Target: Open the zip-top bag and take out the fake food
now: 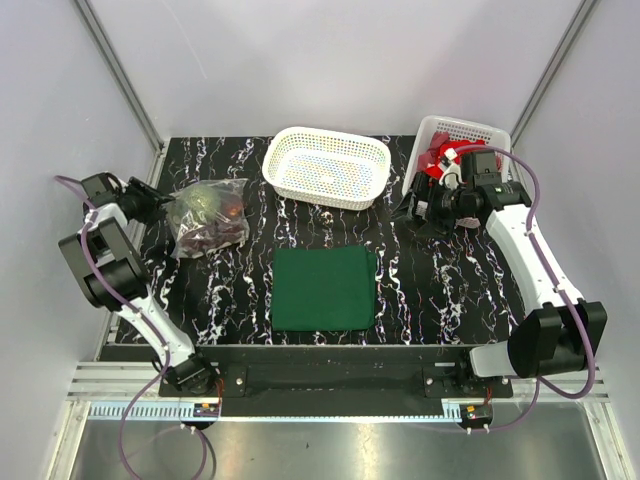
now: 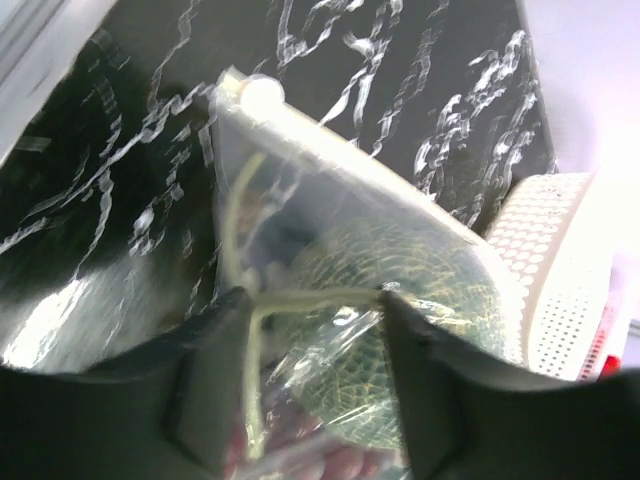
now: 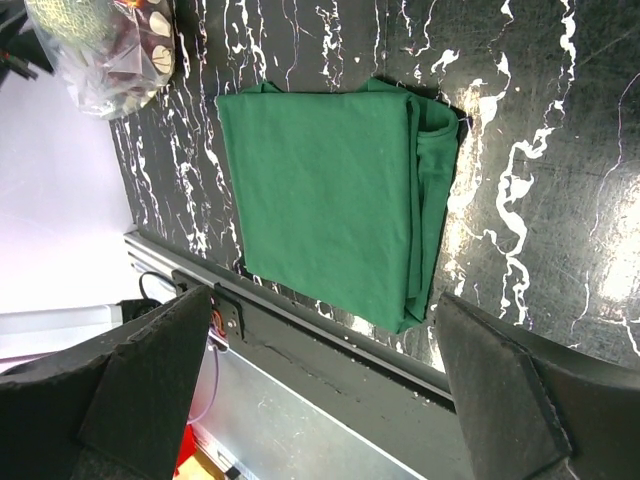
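Left end effector (image 2: 313,300) stands spread, its two fingers on either side of the near edge of the zip-top bag (image 1: 208,220). The plastic lies between them, and I do not see it pinched. The bag rests at the far left of the table (image 1: 440,290), sealed as far as the left wrist view shows, with its white closure strip (image 2: 370,170) running along the far side and a pale tab (image 2: 262,94) at one end. The task seems to be at its first step: getting a hold on the bag before opening it. Next, the fingers need to close on the plastic and steady it while the other arm comes across for the tab. The right end effector (image 3: 322,300) hangs spread and empty well to the right. Between the arms, near the bag, sits a white oval basket (image 1: 325,192), with a folded green cloth (image 1: 323,288) in front of it, so the crossing arm should pass above both. A second basket (image 1: 465,128) at the back right holds a red cloth (image 1: 440,158). Inside the bag lie a mottled green ball (image 1: 205,200) and dark red berries (image 1: 215,232).
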